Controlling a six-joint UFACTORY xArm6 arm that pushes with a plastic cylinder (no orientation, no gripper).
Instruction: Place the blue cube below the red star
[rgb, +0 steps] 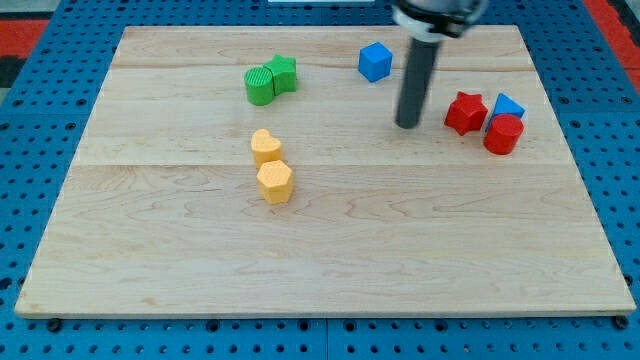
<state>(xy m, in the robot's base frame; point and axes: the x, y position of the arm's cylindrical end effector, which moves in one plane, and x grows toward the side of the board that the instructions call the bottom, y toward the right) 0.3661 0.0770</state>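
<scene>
Blue cube (375, 61) upright at the view's top, red star (465, 112) right of my tip (407, 125); end effector state indiscernible.

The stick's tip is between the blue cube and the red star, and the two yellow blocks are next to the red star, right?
Not quite. In the camera view my tip is between the blue cube and the red star, but the two yellow blocks sit far off toward the view's left.
</scene>
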